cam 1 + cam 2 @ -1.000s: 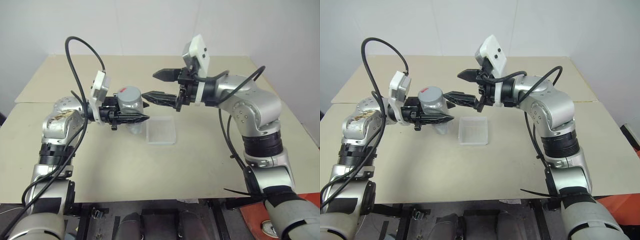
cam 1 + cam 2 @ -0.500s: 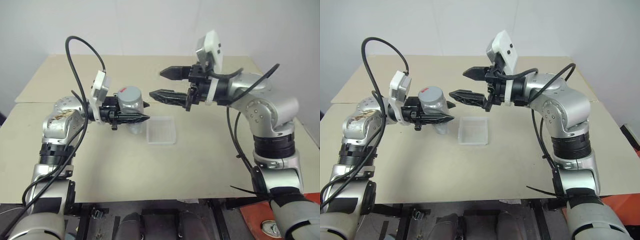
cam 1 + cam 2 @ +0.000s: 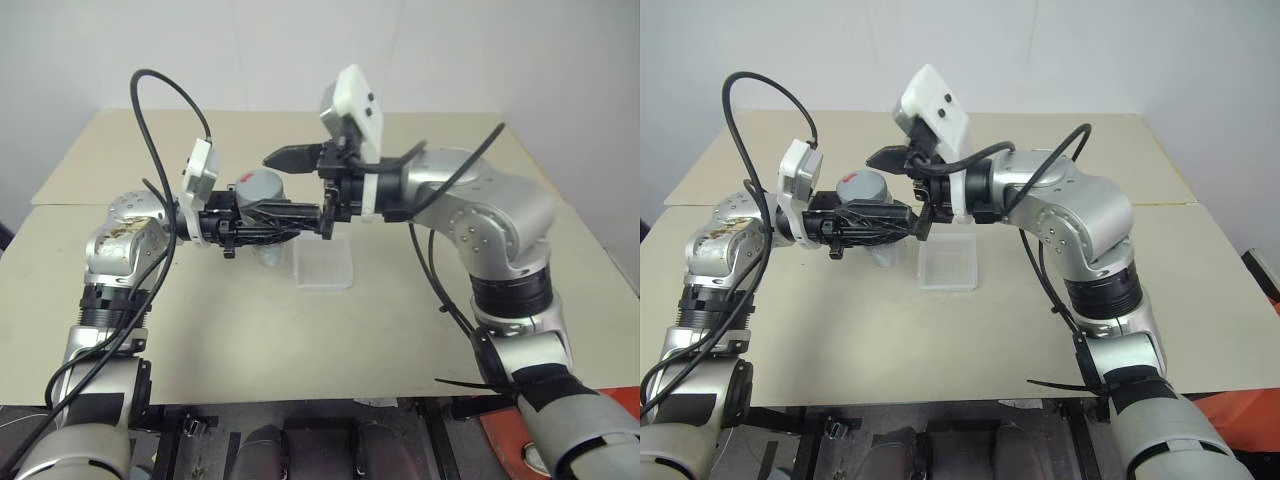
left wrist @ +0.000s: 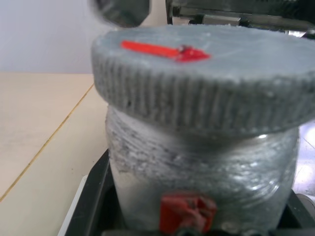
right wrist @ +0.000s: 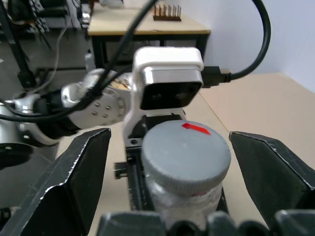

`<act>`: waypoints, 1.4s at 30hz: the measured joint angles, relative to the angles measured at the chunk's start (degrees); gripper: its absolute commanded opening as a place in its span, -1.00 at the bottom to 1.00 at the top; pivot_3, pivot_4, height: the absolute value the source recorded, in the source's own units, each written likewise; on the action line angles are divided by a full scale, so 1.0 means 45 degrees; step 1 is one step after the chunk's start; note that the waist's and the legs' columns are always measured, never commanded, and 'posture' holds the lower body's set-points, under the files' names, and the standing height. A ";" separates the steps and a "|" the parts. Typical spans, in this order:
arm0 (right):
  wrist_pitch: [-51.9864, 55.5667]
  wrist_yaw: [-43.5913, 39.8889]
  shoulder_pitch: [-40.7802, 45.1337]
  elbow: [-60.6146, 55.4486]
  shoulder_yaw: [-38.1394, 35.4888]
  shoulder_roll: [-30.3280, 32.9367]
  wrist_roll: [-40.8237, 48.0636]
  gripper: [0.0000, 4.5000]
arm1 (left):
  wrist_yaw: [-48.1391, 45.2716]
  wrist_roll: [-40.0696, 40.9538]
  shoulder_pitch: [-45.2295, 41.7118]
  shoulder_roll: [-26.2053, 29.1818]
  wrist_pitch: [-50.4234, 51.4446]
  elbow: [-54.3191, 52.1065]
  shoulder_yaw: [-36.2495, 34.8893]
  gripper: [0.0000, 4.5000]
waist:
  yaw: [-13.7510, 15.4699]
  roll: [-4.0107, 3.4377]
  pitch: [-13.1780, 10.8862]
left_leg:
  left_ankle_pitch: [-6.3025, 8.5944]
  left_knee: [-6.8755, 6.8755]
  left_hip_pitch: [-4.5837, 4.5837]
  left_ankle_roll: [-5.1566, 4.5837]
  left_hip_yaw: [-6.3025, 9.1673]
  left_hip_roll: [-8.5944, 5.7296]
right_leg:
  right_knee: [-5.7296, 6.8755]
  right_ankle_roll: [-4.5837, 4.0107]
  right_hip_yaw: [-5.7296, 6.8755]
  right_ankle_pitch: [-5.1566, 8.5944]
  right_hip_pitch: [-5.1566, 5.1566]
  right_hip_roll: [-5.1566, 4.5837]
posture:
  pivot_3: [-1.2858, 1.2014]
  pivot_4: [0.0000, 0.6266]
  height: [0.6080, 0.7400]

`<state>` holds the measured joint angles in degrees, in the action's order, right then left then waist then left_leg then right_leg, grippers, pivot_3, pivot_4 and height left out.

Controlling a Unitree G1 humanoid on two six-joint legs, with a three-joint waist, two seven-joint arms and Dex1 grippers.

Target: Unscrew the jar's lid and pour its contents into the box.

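My left gripper [image 3: 290,222] is shut on the silvery-grey jar [image 3: 262,192] and holds it above the table, pointing toward the right. A red mark shows on the jar's side [image 4: 187,212]. The ribbed lid [image 4: 206,83], with a red mark on top, sits on the jar. My right gripper [image 5: 170,133] is open and reaches in from the right, one finger on each side of the lid [image 5: 186,150] with a gap on both sides. The contents are hidden inside the jar. The translucent white box [image 3: 323,263] lies on the table just right of and below the jar.
The beige table [image 3: 400,320] has a seam running across it on the left and right. Black cables loop above both arms. In the right wrist view a dark-framed table [image 5: 147,27] stands in the background.
My right gripper has swung left toward the jar, still open, and its fingers now straddle the lid. The left gripper and the jar have stayed in place.
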<state>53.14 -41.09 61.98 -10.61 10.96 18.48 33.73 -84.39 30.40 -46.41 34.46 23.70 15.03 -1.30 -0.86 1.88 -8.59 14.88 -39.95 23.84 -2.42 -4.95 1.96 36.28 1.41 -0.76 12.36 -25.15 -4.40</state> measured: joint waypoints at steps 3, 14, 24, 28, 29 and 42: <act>-0.0003 0.0204 0.0098 0.0376 0.0139 -0.0263 -0.0339 0.99 | 0.0007 0.0001 0.0001 0.0000 0.0002 -0.0004 0.0000 -0.14 | 0.0005 0.0000 0.0000 | 0.0000 0.0000 0.0000 0.0000 -0.0002 -0.0001 | 0.0000 0.0000 0.0000 0.0000 0.0001 -0.0001 | 0.03 -0.52 1.00; -0.0046 0.0109 0.0101 0.0883 0.0229 -0.0389 -0.0740 0.99 | 0.0075 0.0005 0.0003 0.0024 0.0019 -0.0103 0.0000 -0.14 | -0.0006 0.0000 0.0000 | 0.0000 0.0001 0.0001 0.0000 0.0000 0.0001 | 0.0001 0.0000 0.0000 0.0000 0.0000 0.0000 | 0.03 -0.52 1.00; -0.0060 -0.0140 0.0101 0.0893 0.0028 -0.0335 -0.0709 0.99 | 0.0100 0.0007 0.0005 0.0031 0.0024 -0.0119 0.0000 -0.14 | -0.0004 0.0000 0.0000 | 0.0000 0.0001 0.0001 0.0000 -0.0001 0.0000 | 0.0000 0.0000 0.0000 0.0000 0.0000 0.0000 | 0.03 -0.52 1.00; -0.0060 -0.0284 0.0100 0.0890 -0.0072 -0.0328 -0.0708 0.99 | 0.0099 0.0010 0.0005 0.0032 0.0025 -0.0120 0.0000 -0.14 | -0.0004 0.0000 0.0000 | 0.0000 0.0001 0.0001 0.0000 0.0000 0.0001 | 0.0000 0.0000 0.0000 0.0000 0.0000 0.0000 | 0.03 -0.52 1.00; -0.0060 -0.0318 0.0100 0.0888 -0.0080 -0.0328 -0.0708 0.99 | 0.0099 0.0010 0.0005 0.0033 0.0025 -0.0121 0.0000 -0.14 | -0.0004 0.0000 0.0000 | 0.0000 0.0001 0.0001 0.0000 -0.0001 0.0001 | 0.0000 0.0000 0.0000 0.0000 0.0000 0.0000 | 0.03 -0.52 1.00; -0.0062 -0.0826 0.0099 0.0872 -0.0085 -0.0356 -0.0682 0.24 | 0.0141 0.0016 0.0136 0.0122 0.0022 -0.0137 -0.0008 -0.14 | -0.0005 0.0000 0.0000 | 0.0000 0.0001 0.0001 0.0000 0.0000 0.0001 | 0.0001 0.0000 0.0000 0.0000 0.0000 0.0000 | 0.03 -0.52 1.00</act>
<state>52.86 -44.81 62.43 -6.69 10.58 16.88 30.66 -83.76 30.47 -45.80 35.01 23.80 14.42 -1.34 -0.88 1.88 -8.59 14.88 -39.95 23.85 -2.43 -4.95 1.96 36.29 1.41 -0.76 12.36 -25.15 -4.40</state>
